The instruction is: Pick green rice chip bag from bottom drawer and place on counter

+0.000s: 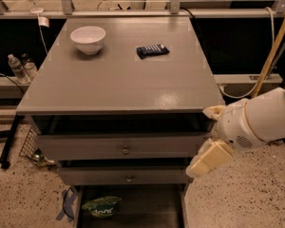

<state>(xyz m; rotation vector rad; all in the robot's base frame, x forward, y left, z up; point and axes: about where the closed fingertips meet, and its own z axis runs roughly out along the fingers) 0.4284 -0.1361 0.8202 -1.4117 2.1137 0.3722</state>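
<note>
Green rice chip bag in bottom drawer, gripper spread, empty, just beside cabinet

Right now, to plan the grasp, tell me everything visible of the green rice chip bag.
The green rice chip bag is a crinkly bright-green pouch with a darker panel bearing white lettering. It lies at the left of the open bottom drawer, on its dark floor, untouched. The hand hangs to the right, beside the knobbed drawers.
</note>
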